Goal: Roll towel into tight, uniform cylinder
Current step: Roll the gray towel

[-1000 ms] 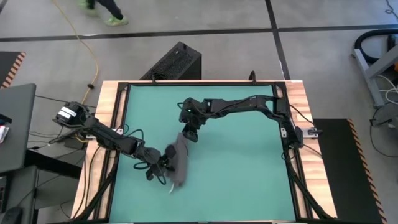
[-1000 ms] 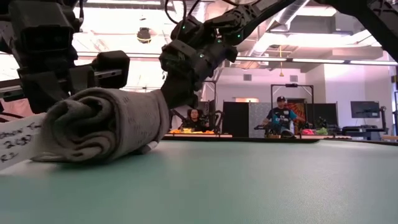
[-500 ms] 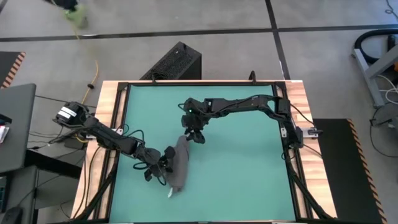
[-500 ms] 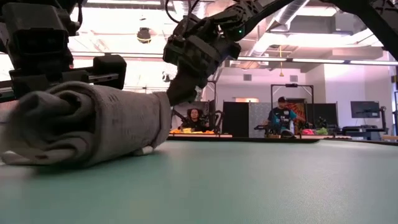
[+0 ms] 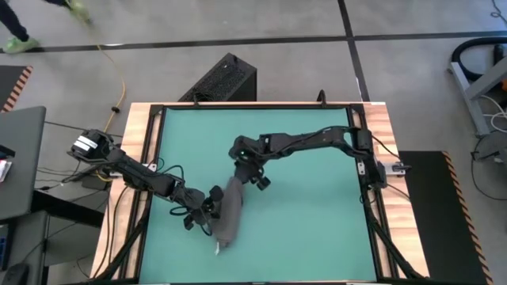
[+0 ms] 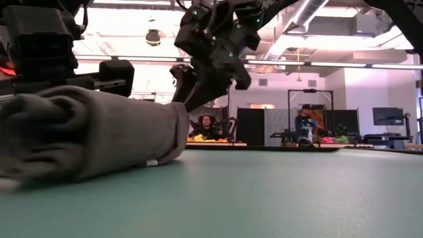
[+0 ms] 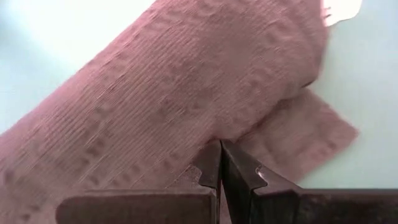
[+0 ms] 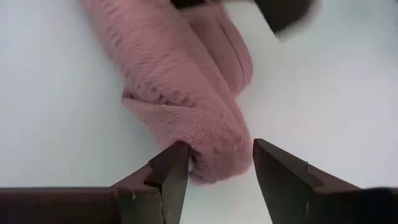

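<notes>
The dark grey towel lies rolled up on the teal mat, its length running from far to near, with the white tag at its near end. My left gripper is shut against the roll's left side, as the left wrist view shows. My right gripper is open at the roll's far end, with one finger on either side of it. In the low view the roll fills the left, with my right gripper above its far end. My left gripper's shut fingertips press against the roll's left side, in the crease where the roll meets a loose flap lying flat on the mat. The fingers come low, from the table's left. The roll rests on the mat. My right gripper's fingers stand astride the roll's far end, coming from the far side. I cannot tell whether they touch it.
The mat has free room to the right and near side of the roll. A black box stands beyond the far edge. People sit in the room behind.
My right gripper has moved a little toward the table's right and near edges, along the roll's far end. The roll's near end with the tag has shifted slightly toward the near edge. The roll is about as long as before.
</notes>
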Robot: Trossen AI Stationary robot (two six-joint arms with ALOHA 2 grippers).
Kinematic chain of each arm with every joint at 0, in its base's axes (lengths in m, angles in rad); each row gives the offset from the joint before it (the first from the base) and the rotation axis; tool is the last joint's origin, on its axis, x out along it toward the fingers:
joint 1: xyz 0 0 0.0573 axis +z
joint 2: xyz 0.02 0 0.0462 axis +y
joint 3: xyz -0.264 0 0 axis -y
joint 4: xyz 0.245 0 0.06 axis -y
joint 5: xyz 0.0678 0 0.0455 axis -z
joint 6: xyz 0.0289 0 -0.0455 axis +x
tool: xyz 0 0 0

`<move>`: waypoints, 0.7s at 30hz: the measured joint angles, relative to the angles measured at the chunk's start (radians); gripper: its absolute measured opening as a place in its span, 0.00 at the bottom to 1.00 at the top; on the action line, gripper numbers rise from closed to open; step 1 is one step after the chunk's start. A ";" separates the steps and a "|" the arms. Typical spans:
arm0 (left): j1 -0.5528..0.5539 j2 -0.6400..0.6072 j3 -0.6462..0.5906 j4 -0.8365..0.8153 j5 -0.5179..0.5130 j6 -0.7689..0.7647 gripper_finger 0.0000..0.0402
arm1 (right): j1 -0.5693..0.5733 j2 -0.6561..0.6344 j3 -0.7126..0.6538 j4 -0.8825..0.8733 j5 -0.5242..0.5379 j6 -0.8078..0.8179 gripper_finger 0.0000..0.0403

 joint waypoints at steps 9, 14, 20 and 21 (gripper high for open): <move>0.001 0.000 0.000 -0.016 0.000 0.008 0.00 | 0.057 0.012 0.000 0.055 0.000 -0.238 0.50; 0.001 0.000 0.000 -0.029 0.000 0.008 0.00 | 0.073 0.012 0.000 0.039 -0.001 -0.214 0.41; 0.001 0.000 0.000 -0.029 -0.010 0.015 0.00 | 0.102 0.012 0.000 0.002 -0.004 -0.153 0.10; 0.001 0.000 0.000 -0.028 -0.015 0.021 0.00 | 0.103 0.012 0.000 0.002 -0.007 -0.118 0.06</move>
